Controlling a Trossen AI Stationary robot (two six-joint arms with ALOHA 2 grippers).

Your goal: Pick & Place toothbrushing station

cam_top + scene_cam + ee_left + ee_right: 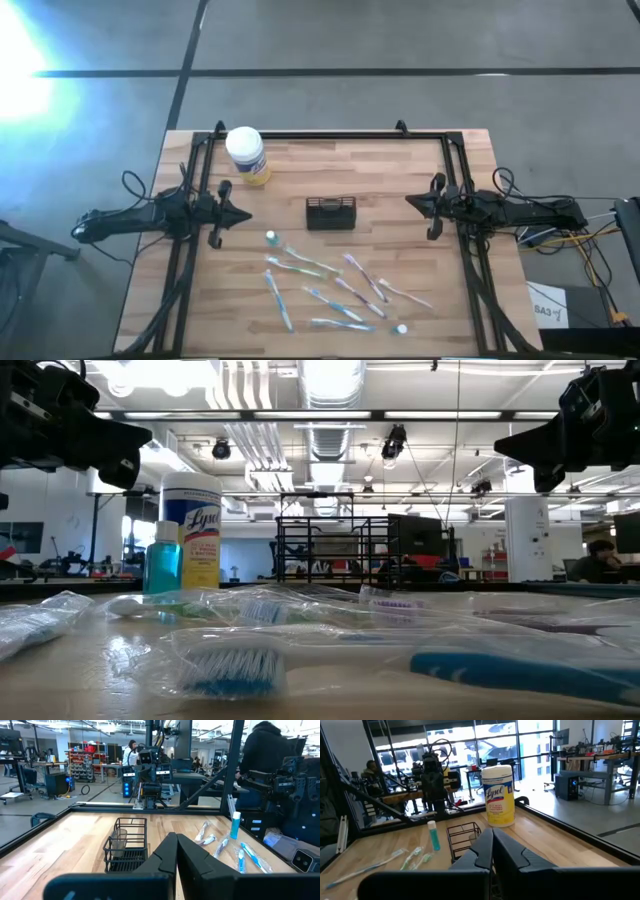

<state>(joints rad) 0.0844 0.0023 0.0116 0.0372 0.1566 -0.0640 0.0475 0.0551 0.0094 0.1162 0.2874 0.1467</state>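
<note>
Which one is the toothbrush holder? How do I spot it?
Look at the middle of the wooden table, between the two arms. The holder is a small black wire box, just above the scattered toothbrushes. Nothing else is black and boxy; the jar is yellow.

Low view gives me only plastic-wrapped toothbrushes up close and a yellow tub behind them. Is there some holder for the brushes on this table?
Observer: Yes. From above, a small black wire box-shaped holder stands mid-table, just beyond the plastic-wrapped toothbrushes.
Visitor: Are those dark claws in my top corners holding anything?
Observer: No. The left gripper and the right gripper are both shut and empty, one on each side of the holder, neither touching it.
</note>
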